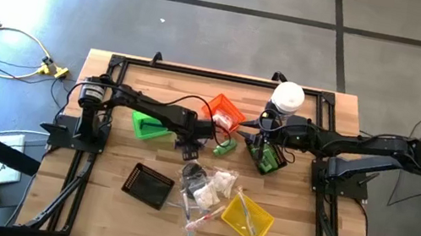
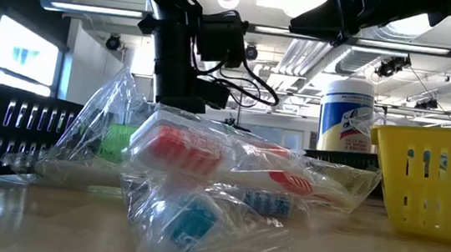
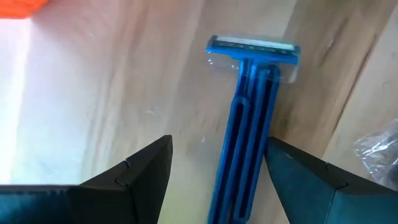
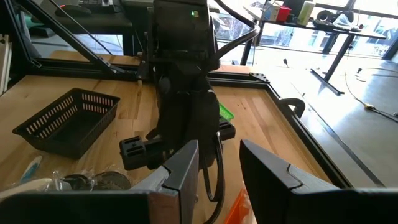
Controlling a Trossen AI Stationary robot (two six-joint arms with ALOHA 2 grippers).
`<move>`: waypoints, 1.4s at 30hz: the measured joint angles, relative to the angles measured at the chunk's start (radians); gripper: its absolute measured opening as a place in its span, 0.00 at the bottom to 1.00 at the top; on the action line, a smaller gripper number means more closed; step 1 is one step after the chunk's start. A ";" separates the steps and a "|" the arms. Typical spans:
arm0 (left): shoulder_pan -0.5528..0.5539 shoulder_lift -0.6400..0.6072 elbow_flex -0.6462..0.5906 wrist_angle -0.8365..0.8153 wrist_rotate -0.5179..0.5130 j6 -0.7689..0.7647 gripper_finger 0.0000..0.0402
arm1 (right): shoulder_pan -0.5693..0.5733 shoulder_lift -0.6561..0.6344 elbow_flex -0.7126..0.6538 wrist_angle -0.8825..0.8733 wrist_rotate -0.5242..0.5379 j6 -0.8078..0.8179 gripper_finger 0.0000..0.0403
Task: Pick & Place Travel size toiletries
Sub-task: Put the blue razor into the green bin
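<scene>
A blue razor (image 3: 249,124) lies flat on the wooden table, its head away from the wrist. My left gripper (image 3: 217,180) points down over it, open, with one finger on each side of the handle. In the high view this gripper (image 1: 189,144) hangs between the green bin and the black bin with green items in it. A heap of clear-wrapped toiletries (image 1: 208,186) rests on the table near the middle; the low view shows wrapped toothbrushes (image 2: 204,166) in it. My right gripper (image 4: 221,168) is held level above the table, open with nothing in it, by the orange bin. My left gripper comes at the razor from above, its fingers lying to either side of the handle (image 3: 252,174). One finger (image 3: 311,180) stands close against the handle's side. Whether it touches the handle, I cannot tell. The razor rests on the table.
An orange bin (image 1: 224,113), a green bin (image 1: 149,125), two black bins (image 1: 148,185) and a yellow bin (image 1: 248,217) ring the heap. A tall white-lidded canister (image 1: 287,96) stands at the far side. A small green item (image 1: 225,146) lies beside the orange bin.
</scene>
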 joint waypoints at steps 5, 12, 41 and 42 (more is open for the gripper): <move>0.000 -0.009 0.053 -0.027 -0.028 0.020 0.62 | 0.000 0.000 0.000 0.000 0.000 0.000 0.28; 0.000 -0.009 0.089 -0.087 -0.081 0.019 0.62 | 0.000 0.000 0.000 -0.003 0.000 0.005 0.28; -0.014 0.012 0.033 -0.062 -0.099 -0.059 0.62 | 0.000 0.000 0.000 -0.012 0.000 0.008 0.28; -0.014 0.012 0.032 -0.053 -0.103 -0.059 0.62 | 0.000 0.000 0.000 -0.012 0.000 0.008 0.28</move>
